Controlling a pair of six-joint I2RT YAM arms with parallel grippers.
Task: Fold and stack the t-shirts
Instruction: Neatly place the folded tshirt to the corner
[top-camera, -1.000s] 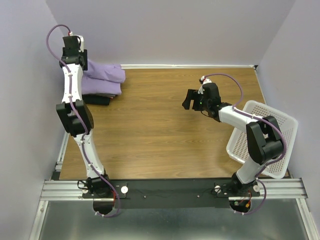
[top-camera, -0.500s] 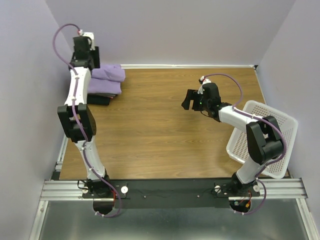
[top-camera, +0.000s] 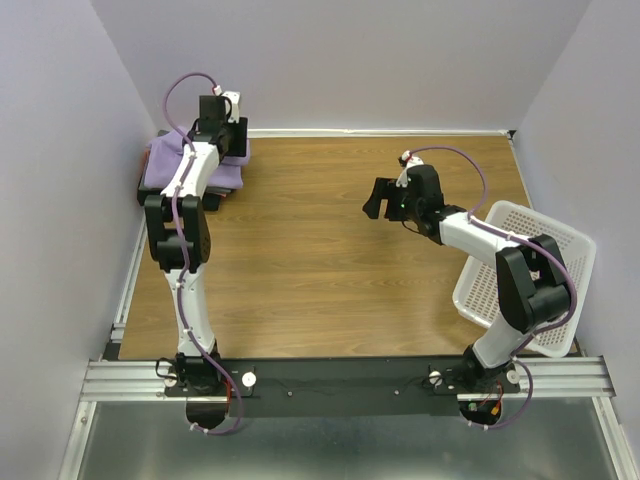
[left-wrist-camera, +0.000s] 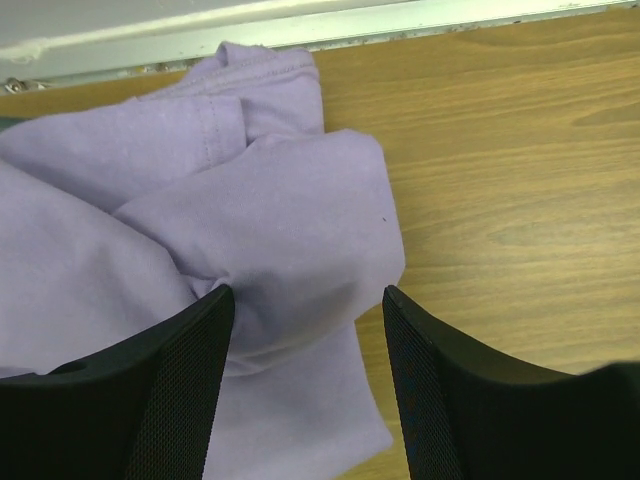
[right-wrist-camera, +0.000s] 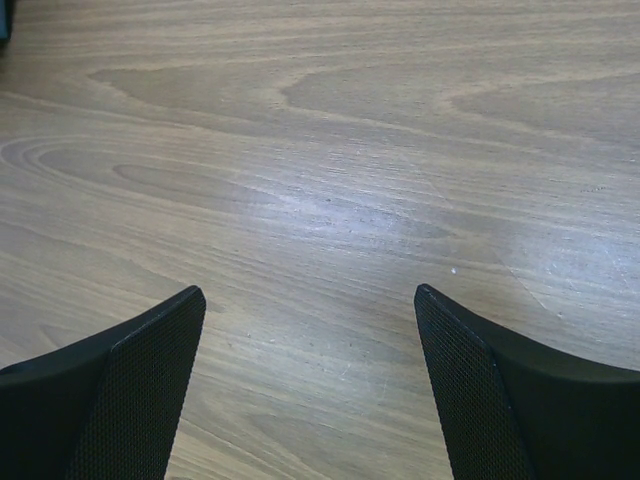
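My left arm has swung rightward from beside the far left wall over the last second. My left claw (left-wrist-camera: 305, 295) now hangs directly over the lavender shirt (left-wrist-camera: 300, 190). That shirt lies bunched on top of the pile in the far left corner of the desk (top-camera: 320, 270). The claw's fingers stand moderately apart, with a soft bulge of cloth between them. As far as I can tell they straddle it rather than pinch it. A dark grey shirt (top-camera: 209, 200) peeks out beneath the lavender one on the near side.

My right claw (right-wrist-camera: 310, 300) has not moved. It hovers wide open over bare wood at mid-desk, holding nothing, with the white basket (top-camera: 560, 250) at the right edge.

The lavender shirt looks rumpled, so I judge the stack unfinished. My left claw is placed to grip it or press it neat.
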